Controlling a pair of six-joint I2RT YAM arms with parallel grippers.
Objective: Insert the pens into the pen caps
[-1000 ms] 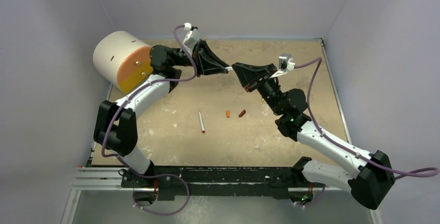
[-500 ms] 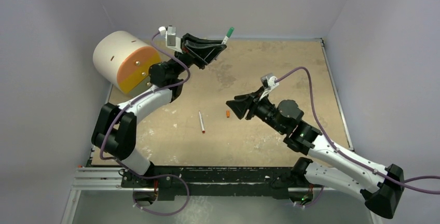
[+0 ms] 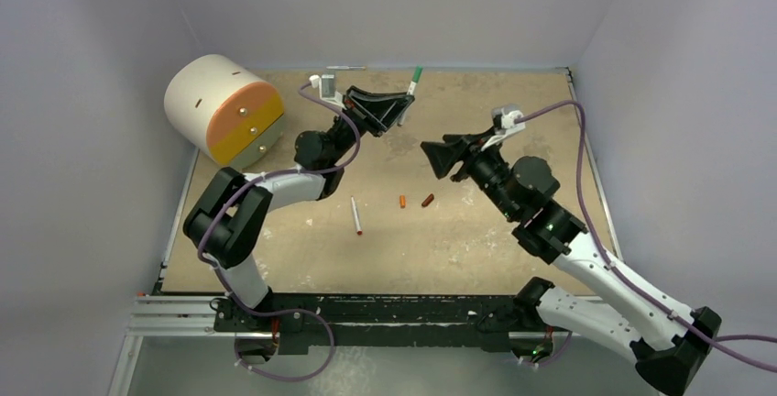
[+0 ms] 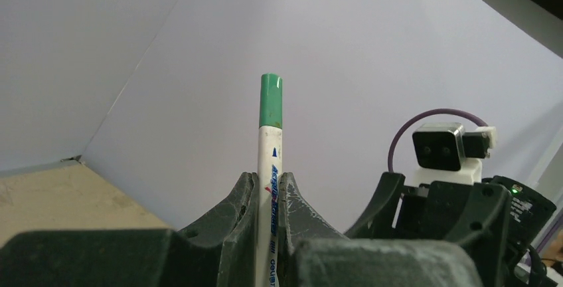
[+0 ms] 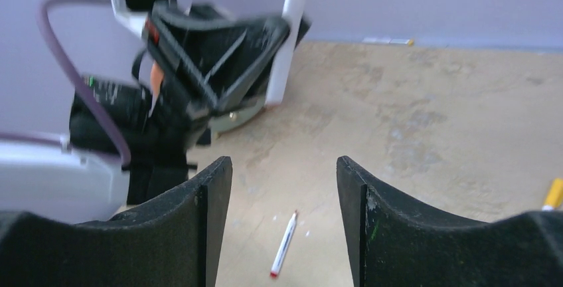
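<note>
My left gripper (image 3: 401,105) is shut on a white pen (image 4: 270,147) that wears a green cap (image 4: 271,92) and points upward, held above the far middle of the table. My right gripper (image 3: 432,159) stands open to its right with nothing between the fingers (image 5: 214,194). A second white pen with a red end (image 3: 355,215) lies loose on the table; the right wrist view shows this pen (image 5: 284,242) below the open jaws. Beside it lie an orange pen cap (image 3: 402,201) and a dark red-brown pen cap (image 3: 428,200).
A big white and orange cylinder (image 3: 220,107) lies at the back left. Another thin pen (image 3: 345,68) rests along the back wall. A yellow-ended piece (image 5: 552,194) shows at the right edge of the right wrist view. Purple walls close in the sandy table (image 3: 513,103).
A second ago both grippers met at the pen. The right gripper has since opened and drawn away right. The left gripper has swung the green-capped pen upright toward the back.
</note>
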